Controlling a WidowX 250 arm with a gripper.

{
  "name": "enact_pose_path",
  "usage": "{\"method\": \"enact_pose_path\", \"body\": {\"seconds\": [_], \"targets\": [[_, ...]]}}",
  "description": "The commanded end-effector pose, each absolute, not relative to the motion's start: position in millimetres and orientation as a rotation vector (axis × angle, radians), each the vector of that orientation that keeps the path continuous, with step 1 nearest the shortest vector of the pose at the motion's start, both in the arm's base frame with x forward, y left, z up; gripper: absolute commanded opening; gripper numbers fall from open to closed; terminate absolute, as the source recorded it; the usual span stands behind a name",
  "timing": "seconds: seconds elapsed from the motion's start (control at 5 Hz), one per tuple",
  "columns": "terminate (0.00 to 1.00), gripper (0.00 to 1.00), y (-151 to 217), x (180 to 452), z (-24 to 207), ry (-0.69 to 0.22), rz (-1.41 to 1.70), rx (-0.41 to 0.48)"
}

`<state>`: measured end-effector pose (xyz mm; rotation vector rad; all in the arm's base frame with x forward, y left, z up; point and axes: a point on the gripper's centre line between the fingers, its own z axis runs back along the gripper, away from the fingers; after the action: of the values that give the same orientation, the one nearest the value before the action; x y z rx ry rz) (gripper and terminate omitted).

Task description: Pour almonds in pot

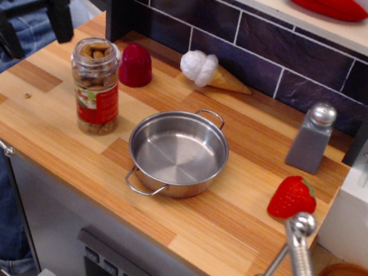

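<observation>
Currently, gripper (33, 27) is hovering left of almonds (96, 75), its 2 fingers spread apart, pot (177, 152) sitting empty.

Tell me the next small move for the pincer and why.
Probably ease the pincer right and down toward the jar of almonds until its open fingers straddle it. The pincer hangs up and to the left of the jar, holding nothing; the jar stands upright and full, and the pot beside it is empty, so grasping precedes pouring.

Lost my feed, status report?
Pincer open, empty, left of almonds. Jar upright, uncapped. Pot empty. Path clear.
</observation>
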<state>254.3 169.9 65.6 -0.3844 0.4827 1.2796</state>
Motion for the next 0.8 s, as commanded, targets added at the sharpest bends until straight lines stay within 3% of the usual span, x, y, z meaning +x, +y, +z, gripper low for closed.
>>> {"method": "enact_pose_path", "body": {"seconds": [0.0,0.6], "targets": [[0.0,1.0,163.3,260.6,72.9,0.5,1.34,-0.356],[0.0,1.0,124.3,261.7,69.0,0.603,1.236,-0.347]]}}
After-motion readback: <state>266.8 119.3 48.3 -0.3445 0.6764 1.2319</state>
